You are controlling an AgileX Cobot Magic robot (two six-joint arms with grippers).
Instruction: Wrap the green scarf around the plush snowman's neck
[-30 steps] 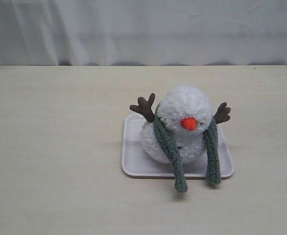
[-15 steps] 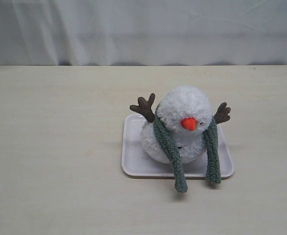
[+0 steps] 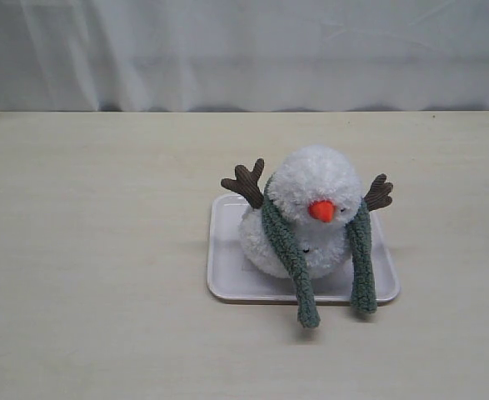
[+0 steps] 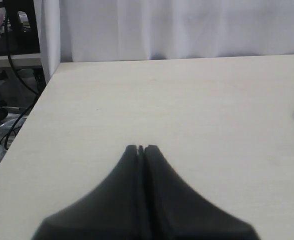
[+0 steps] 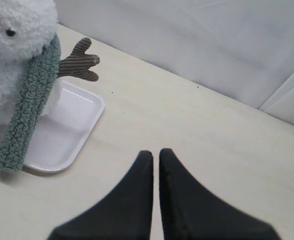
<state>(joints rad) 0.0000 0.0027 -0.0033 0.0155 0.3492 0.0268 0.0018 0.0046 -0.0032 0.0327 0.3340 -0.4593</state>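
Observation:
The plush snowman (image 3: 315,179) sits on a white tray (image 3: 225,267), head tipped forward, orange nose showing. The green scarf (image 3: 287,246) lies round the back of its neck. Both ends hang down the front, and their tips reach past the tray's near rim. The neck crease itself is covered by the scarf and the head. Neither gripper shows in the exterior view. My left gripper (image 4: 140,147) is shut over bare table, holding nothing. My right gripper (image 5: 156,152) is shut and empty, beside the tray (image 5: 76,120), apart from the snowman (image 5: 16,30) and the scarf (image 5: 29,105).
A pale curtain (image 3: 244,50) hangs behind the table's far edge. The table's side edge (image 4: 34,107) shows in the left wrist view, with cables and a stand beyond it. A brown twig arm (image 5: 79,62) sticks out over the tray's corner.

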